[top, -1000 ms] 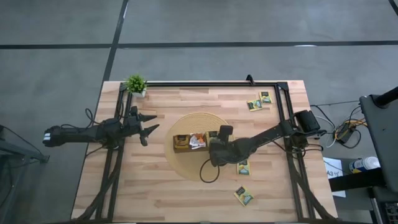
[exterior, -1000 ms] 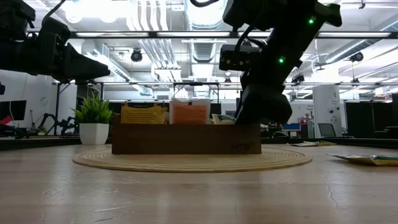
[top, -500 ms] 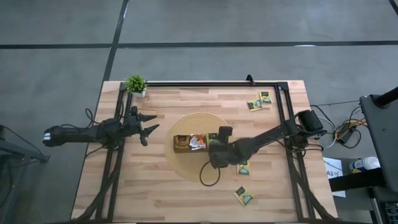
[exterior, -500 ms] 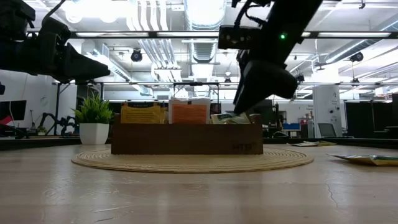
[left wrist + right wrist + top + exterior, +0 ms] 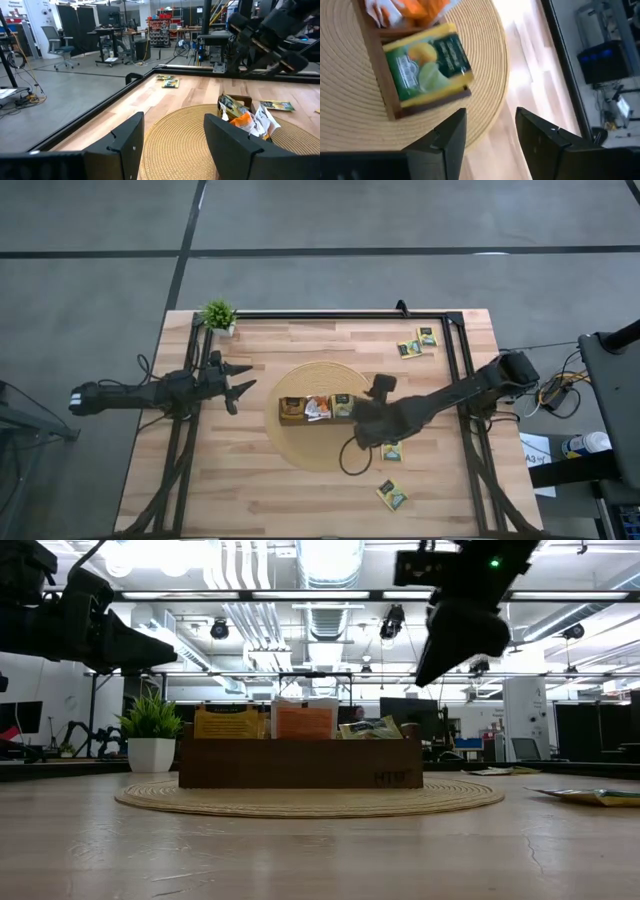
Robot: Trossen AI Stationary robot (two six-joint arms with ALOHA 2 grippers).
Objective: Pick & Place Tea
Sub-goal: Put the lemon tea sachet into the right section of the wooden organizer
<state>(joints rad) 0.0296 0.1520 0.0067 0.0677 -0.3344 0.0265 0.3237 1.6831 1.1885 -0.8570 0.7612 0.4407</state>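
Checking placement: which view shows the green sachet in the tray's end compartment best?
Right wrist view: the green sachet is large in the upper left, lying flat in the wooden tray. High view shows it as a small patch. Low view shows only an edge above the wall. Left wrist view shows it partly.

The high camera is looking straight down on the whole table (image 5: 250, 490). The low one is sitting at tabletop level, facing across the mat (image 5: 310, 798) into the room. Each wrist camera is peering past its own fingers; all four are sharing the tray (image 5: 318, 408).
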